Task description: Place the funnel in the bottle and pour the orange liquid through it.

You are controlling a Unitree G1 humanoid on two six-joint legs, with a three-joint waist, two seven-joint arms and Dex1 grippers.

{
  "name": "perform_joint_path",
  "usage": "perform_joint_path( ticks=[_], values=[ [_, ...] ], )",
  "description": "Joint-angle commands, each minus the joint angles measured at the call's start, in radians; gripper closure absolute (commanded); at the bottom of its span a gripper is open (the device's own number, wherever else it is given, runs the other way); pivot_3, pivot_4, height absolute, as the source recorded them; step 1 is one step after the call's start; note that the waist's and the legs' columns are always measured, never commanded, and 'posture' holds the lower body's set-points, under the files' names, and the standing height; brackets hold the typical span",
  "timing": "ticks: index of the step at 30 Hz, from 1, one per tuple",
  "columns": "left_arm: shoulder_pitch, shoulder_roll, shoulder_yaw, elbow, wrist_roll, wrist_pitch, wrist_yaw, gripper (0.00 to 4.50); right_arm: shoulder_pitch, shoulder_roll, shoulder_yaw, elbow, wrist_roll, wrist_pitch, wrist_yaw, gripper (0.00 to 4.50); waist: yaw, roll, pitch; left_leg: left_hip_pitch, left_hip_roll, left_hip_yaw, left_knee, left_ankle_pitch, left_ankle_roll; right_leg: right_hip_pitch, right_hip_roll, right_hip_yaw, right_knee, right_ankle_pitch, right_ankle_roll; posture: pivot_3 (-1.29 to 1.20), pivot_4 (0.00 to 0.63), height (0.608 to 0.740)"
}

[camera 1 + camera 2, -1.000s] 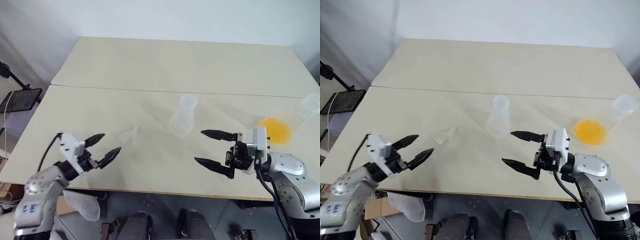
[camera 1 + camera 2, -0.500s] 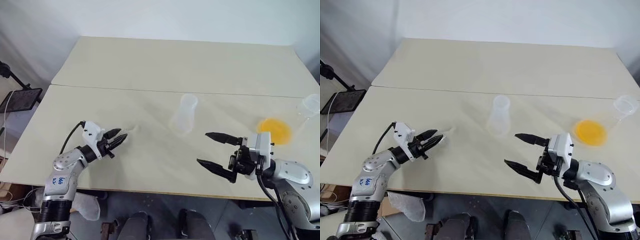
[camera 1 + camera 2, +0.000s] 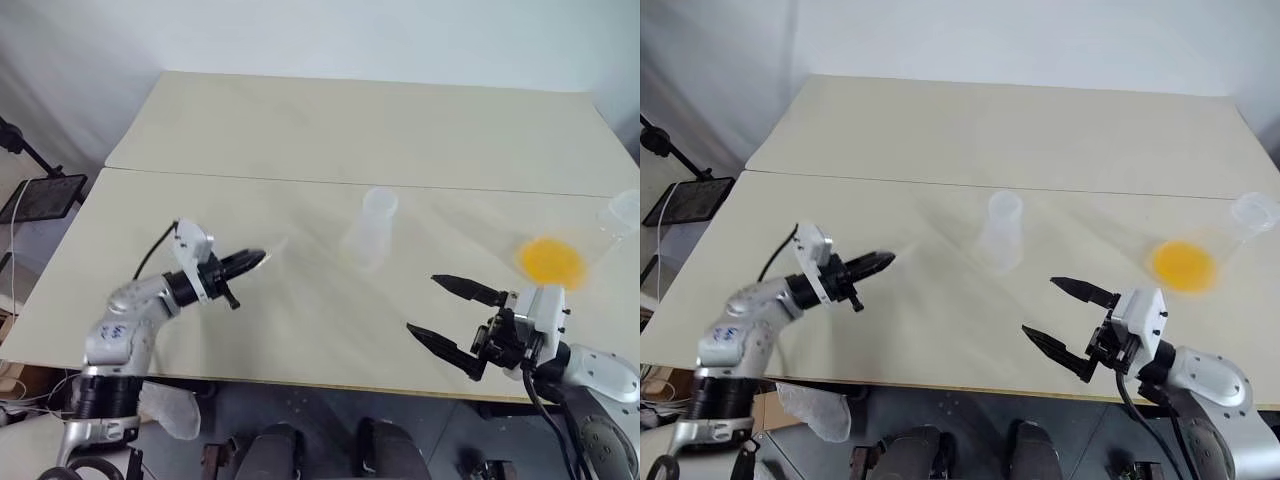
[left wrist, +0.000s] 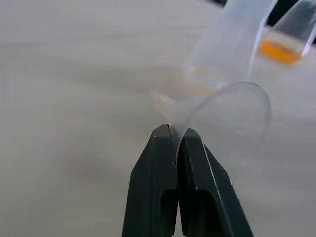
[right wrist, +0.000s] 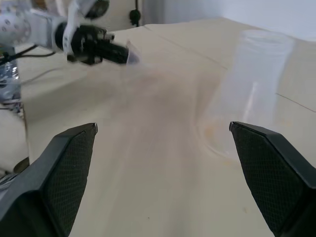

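My left gripper [image 4: 175, 131] is shut on the rim of the small clear funnel [image 4: 232, 123], holding it just above the table left of centre. In the head views this gripper [image 3: 252, 263] points right, toward the bottle [image 3: 370, 232]. The clear bottle stands upright mid-table, about a hand's length from the funnel. The orange liquid [image 3: 550, 260] lies in a clear flask [image 3: 1250, 212] standing upright at the far right. My right gripper [image 3: 423, 304] hangs open and holds nothing near the front edge, right of the bottle. The right wrist view shows the bottle [image 5: 252, 89] and the held funnel [image 5: 132, 53].
A seam [image 3: 300, 180] joins two pale tables, with the second one behind. A black stand [image 3: 40, 195] sits off the table's left edge. The flask lies close to the right edge.
My left gripper reached the funnel on the table and shut on it. My right gripper drew back toward the front edge, still open.
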Motion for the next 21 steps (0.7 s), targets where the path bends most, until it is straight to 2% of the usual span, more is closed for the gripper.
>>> perform_joint_path(
  ticks=[1,4,8,11,17,21],
  values=[
    [-0.185,0.084,-0.023,-0.035,-0.080,0.243,-0.022,4.47,0.029,0.024,-0.033,-0.053,-0.010,-0.041,-0.032,0.00,-0.004,0.000,0.000,0.001,0.000,0.001,0.000,0.000,0.000,0.000,0.001,0.000,0.000,0.000,0.000,0.00,0.150,0.740],
    [-0.372,0.102,-0.040,0.039,-0.165,0.398,-0.103,4.47,0.031,0.044,-0.031,-0.055,-0.026,-0.057,-0.056,0.00,-0.005,0.000,0.000,0.002,-0.001,0.003,0.000,0.001,0.000,0.000,0.001,-0.001,0.000,0.000,0.000,0.00,0.150,0.740],
    [-0.606,0.157,-0.183,0.168,-0.140,0.556,-0.226,4.47,0.043,0.069,-0.009,-0.057,-0.050,-0.079,-0.073,0.00,-0.008,0.001,0.000,0.002,-0.001,0.003,-0.002,0.001,0.000,-0.001,0.003,-0.002,0.001,0.000,0.000,0.00,0.150,0.740],
    [-0.757,0.116,-0.229,0.293,-0.127,0.618,-0.254,4.47,0.042,0.089,0.013,-0.056,-0.072,-0.094,-0.086,0.00,-0.007,0.001,0.000,0.001,0.000,0.004,-0.001,0.001,0.000,-0.002,0.004,-0.002,0.001,0.000,0.001,0.00,0.150,0.740],
    [-0.918,0.038,-0.311,0.459,-0.054,0.658,-0.256,4.47,0.049,0.115,0.043,-0.062,-0.097,-0.117,-0.113,0.00,-0.005,0.001,0.000,0.001,0.000,0.004,0.000,0.001,0.000,-0.001,0.004,-0.001,0.001,-0.001,0.001,0.00,0.150,0.740],
    [-0.967,0.004,-0.376,0.500,-0.031,0.707,-0.291,4.47,0.054,0.122,0.052,-0.067,-0.107,-0.126,-0.126,0.00,-0.006,0.001,0.000,0.001,0.000,0.004,0.000,0.001,0.000,-0.001,0.004,-0.001,0.001,-0.001,0.001,0.00,0.150,0.740]
  ],
)
